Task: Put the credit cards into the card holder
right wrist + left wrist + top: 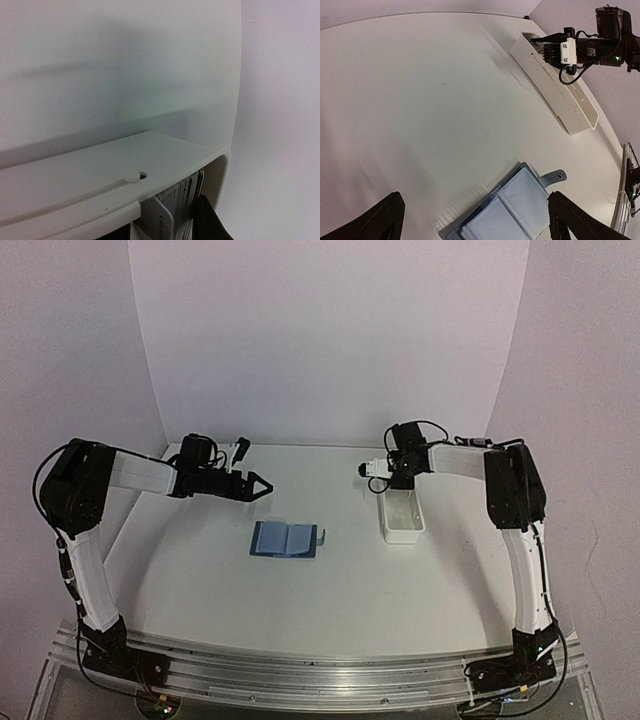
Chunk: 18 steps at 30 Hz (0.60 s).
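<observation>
The dark-blue card holder (285, 539) lies open and flat mid-table, its clear sleeves up and its snap tab (554, 177) pointing right. In the left wrist view the card holder (520, 210) sits just under my left gripper (480, 222), which hovers wide open and holds nothing. My left gripper (262, 485) is up and to the left of the holder. A stack of grey credit cards (186, 200) stands on edge in the far end of the white tray (100, 175). My right gripper (165, 232) reaches down into that end, one dark finger (210, 222) against the stack. The other finger is mostly hidden.
The long white tray (402, 515) lies right of the holder, running toward the back wall. White walls close the table's back and sides. Bare tabletop (300, 600) lies between the holder and the arm bases.
</observation>
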{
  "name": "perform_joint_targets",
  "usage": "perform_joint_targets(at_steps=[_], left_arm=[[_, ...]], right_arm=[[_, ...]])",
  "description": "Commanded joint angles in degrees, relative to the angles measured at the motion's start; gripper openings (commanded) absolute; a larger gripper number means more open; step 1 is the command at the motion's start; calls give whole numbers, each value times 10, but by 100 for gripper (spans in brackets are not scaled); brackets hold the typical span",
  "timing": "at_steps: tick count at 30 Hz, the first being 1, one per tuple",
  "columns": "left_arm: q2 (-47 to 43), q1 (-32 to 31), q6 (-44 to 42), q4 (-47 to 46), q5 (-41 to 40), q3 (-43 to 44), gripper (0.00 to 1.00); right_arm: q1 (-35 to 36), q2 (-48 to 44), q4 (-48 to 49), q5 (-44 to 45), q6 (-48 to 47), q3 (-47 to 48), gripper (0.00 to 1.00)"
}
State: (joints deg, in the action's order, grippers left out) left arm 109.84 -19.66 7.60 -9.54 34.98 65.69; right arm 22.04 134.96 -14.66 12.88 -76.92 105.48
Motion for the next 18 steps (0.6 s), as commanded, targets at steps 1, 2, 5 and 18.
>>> perform_joint_targets(at_steps=[1,2,5,18], left_arm=[[-8,3,7,-17,20,10,99],[-9,3,8,-17,20,10,99],[-9,3,8,-17,23,11,99],[-9,3,10,-19,26,9,99]], right_arm=[[1,-32,-47,-17,20,21,18],[1,-33,-50,-19,21,23,17],[1,-35,-60,-25,24,30,15],[1,-29,-70,-25,30,48,19]])
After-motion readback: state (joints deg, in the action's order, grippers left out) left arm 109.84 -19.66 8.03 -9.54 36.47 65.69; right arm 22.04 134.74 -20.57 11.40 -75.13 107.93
